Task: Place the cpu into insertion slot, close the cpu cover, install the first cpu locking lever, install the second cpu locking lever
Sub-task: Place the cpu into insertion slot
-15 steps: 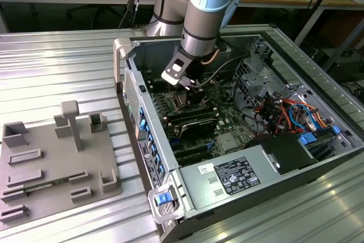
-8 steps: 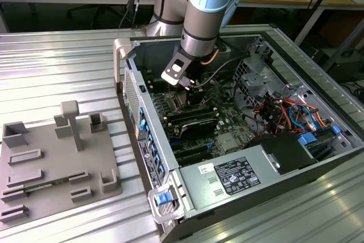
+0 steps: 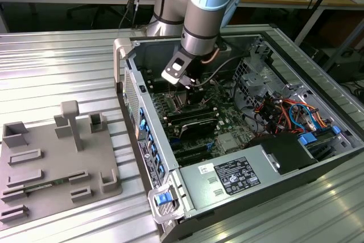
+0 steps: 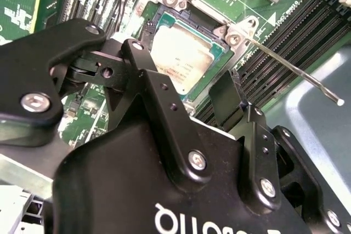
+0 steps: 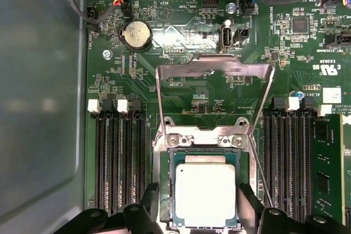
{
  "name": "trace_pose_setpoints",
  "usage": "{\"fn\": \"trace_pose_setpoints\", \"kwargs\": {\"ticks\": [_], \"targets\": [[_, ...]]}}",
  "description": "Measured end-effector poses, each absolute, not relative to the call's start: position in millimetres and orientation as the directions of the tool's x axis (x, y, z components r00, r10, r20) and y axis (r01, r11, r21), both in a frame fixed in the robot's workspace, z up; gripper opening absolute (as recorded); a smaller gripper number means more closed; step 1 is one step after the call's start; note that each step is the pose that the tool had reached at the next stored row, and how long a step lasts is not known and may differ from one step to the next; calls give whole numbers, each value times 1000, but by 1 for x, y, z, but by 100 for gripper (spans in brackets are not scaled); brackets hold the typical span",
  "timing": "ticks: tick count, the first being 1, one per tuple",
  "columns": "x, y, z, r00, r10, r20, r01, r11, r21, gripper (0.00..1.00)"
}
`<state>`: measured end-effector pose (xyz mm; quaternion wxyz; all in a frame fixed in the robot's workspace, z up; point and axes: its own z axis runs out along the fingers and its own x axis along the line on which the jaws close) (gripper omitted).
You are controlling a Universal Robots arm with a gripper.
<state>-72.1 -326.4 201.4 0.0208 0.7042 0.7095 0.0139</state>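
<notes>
The cpu (image 5: 205,193), a square chip with a silver-grey top, lies flat in the insertion slot (image 5: 165,160) on the green motherboard. My gripper (image 5: 198,190) hangs just above it, open, one black finger (image 5: 149,204) on each side of the chip. The second wrist view shows the same: the gripper (image 4: 181,69) stands over the cpu (image 4: 184,58) without clamping it. The cpu cover (image 5: 214,69), a thin silvery frame, stands raised on its hinge behind the slot. A thin wire locking lever (image 4: 296,69) sticks out free beside the socket. In the exterior view the arm (image 3: 205,15) reaches down into the open computer case.
Long black memory slots (image 5: 118,157) flank the socket on both sides. A coin battery (image 5: 136,35) and cable plugs lie beyond the cover. The case wall (image 3: 145,123), power supply (image 3: 236,174) and drive cables (image 3: 290,112) ring the board. A grey fixture tray (image 3: 51,163) lies at the exterior view's left.
</notes>
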Motion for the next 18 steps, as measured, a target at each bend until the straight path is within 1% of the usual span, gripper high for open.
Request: {"fn": "trace_pose_setpoints", "kwargs": {"ticks": [6,7,11,12,13,14,16,18], "targets": [[-72,-326,209,-7,1000,-16,999,8,49,68],[-72,-326,211,-7,1000,-21,999,8,48,60],[-71,-326,219,-7,1000,-28,999,9,48,35],[-71,-326,221,-7,1000,-29,999,9,48,35],[-71,-326,223,-7,1000,-30,999,9,48,23],[-71,-326,224,-7,1000,-30,999,9,48,23],[-71,-326,226,-7,999,-31,999,9,48,11],[-71,-326,227,-7,1000,-30,999,9,48,11]]}}
